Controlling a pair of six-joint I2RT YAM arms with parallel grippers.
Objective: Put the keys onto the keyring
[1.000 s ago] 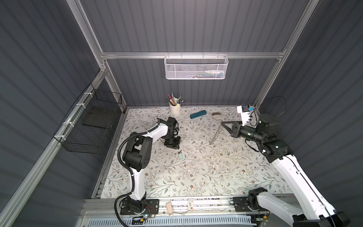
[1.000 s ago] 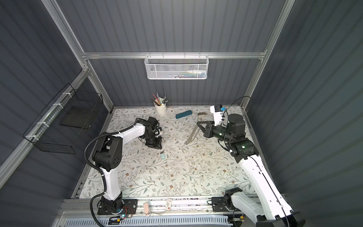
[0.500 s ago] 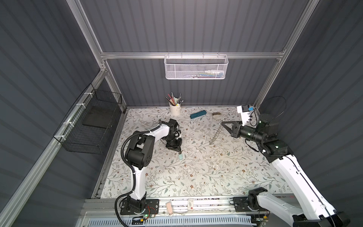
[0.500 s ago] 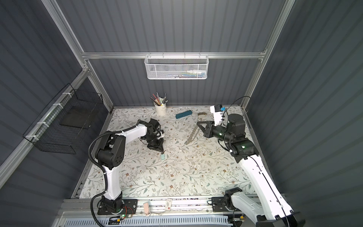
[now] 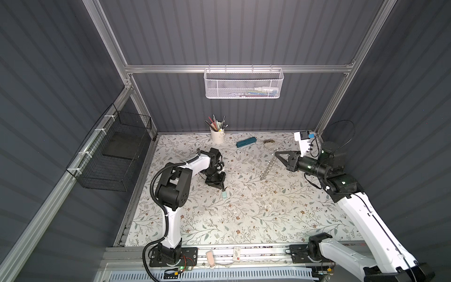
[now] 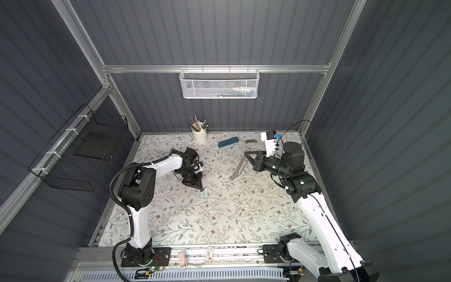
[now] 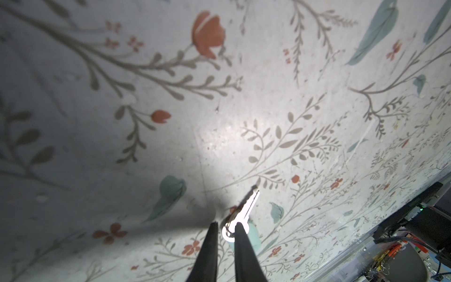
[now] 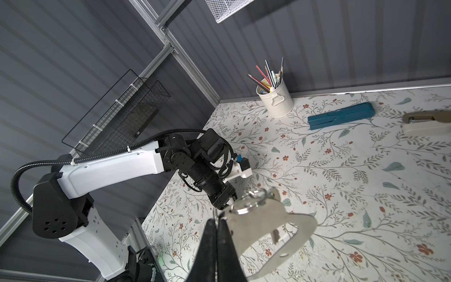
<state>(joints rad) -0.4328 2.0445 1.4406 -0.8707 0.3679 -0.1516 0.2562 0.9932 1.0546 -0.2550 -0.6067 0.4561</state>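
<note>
My left jaws hide part of the key [image 7: 249, 206] and its tag [image 7: 254, 238]; my right jaws cover an edge of the keyring [image 8: 256, 229].

Lab test cell, grey panel walls [image 5: 244, 36], aluminium frame [image 5: 170, 69]

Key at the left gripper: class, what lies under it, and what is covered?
Under the key: the floral table, with a mint tag by its head. A finger of the left gripper covers part of head and tag.
</note>
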